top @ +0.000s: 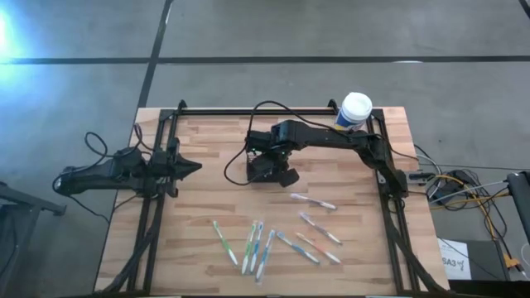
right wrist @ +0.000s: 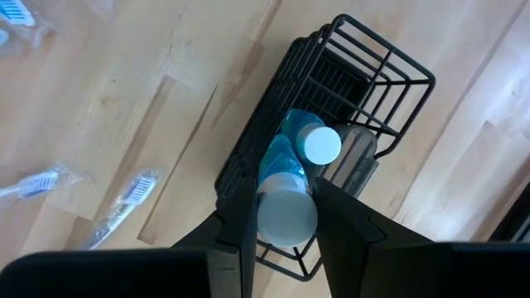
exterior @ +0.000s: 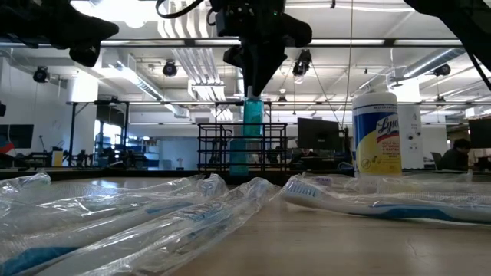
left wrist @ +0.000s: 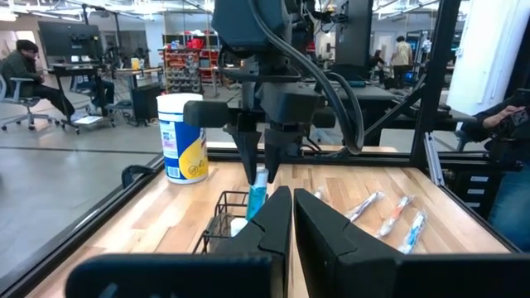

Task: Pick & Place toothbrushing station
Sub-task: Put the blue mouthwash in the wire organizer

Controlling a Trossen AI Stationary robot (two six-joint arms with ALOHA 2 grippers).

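Observation:
The toothbrushing station, a small black wire-mesh caddy (right wrist: 348,91), stands on its base at the middle of the wooden table; it also shows in the low view (exterior: 215,149). Two blue tubes with white caps stand in it. One tube (right wrist: 319,142) stands free. My right gripper (right wrist: 286,219) hangs straight above the caddy, pointing down, shut on the other tube (exterior: 253,111). My left gripper (top: 189,168) is shut and empty at the table's left, level, pointing at the caddy (left wrist: 217,217). My right gripper pinches the blue tube's upper end, at its white cap (right wrist: 286,207), between its two fingers (right wrist: 240,223). The fingers come from above, pointing down. The tube stands upright below them, its lower part (right wrist: 277,161) inside the caddy.
A yellow canister with a white lid (top: 354,112) stands at the far right. Several wrapped toothbrushes (top: 252,247) lie across the near half of the table, some close to the low camera (exterior: 368,201). Black frame rails (top: 157,215) run along both table sides.

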